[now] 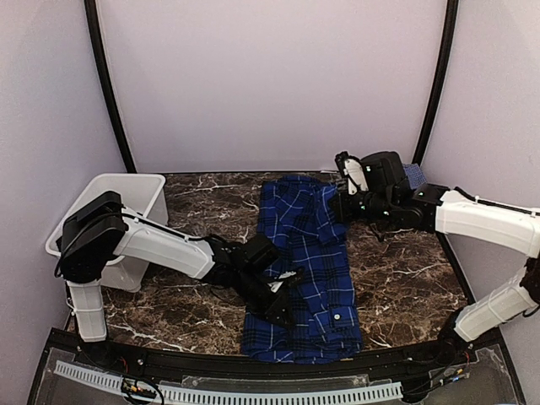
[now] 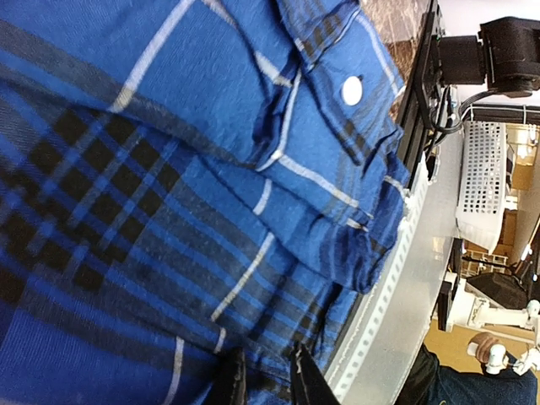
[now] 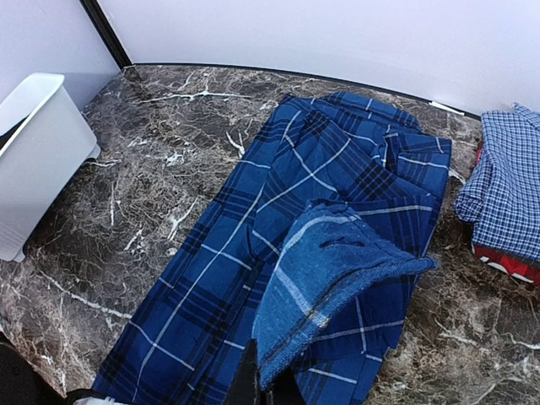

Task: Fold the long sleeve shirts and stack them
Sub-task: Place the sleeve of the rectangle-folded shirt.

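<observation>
Only the right gripper pinches the plaid shirt (image 1: pixel 314 278), which lies lengthwise at the table's centre. The left gripper (image 2: pixel 266 381) is partly open over its near-left part and the right gripper (image 3: pixel 253 384) holds a raised far-right fold. That fold should probably travel across evenly, cloth taut, so that no creases form.

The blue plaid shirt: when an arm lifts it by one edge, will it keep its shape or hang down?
The plaid shirt is probably floppy: the corner pinched by the right fingers sags and curls over. Pushed, it would likely bunch rather than slide, since it already lies in wrinkles near its button.
</observation>
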### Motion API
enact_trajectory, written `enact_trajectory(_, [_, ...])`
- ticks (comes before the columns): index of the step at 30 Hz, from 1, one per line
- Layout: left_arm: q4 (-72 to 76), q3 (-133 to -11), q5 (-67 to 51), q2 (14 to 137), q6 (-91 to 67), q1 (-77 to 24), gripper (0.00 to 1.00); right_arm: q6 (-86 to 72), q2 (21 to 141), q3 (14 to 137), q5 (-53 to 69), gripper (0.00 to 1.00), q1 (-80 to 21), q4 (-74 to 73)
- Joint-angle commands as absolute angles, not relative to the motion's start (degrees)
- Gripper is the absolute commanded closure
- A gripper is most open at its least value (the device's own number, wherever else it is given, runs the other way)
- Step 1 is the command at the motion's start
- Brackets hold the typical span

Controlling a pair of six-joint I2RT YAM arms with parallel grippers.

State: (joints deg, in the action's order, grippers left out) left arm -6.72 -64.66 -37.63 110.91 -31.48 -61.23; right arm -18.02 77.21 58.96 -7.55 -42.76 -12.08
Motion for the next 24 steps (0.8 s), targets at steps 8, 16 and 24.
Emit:
enact_trajectory(8, [-2.0, -63.8, -40.2, 114.4, -32.4, -61.9, 0.71, -15.6, 73.5, 59.2, -4.5, 1.0, -44.9, -14.3])
enact_trajectory(16, [-1.3, -64.2, -37.1, 103.7, -37.0, -59.9, 0.62, -13.5, 72.0, 57.7, -1.9, 1.0, -51.4, -18.2])
enact_trajectory(24, [-1.9, -55.4, -26.5, 89.9, -43.8, -51.0, 0.58, -14.3, 73.7, 55.3, -1.1, 1.0, -60.0, -18.6])
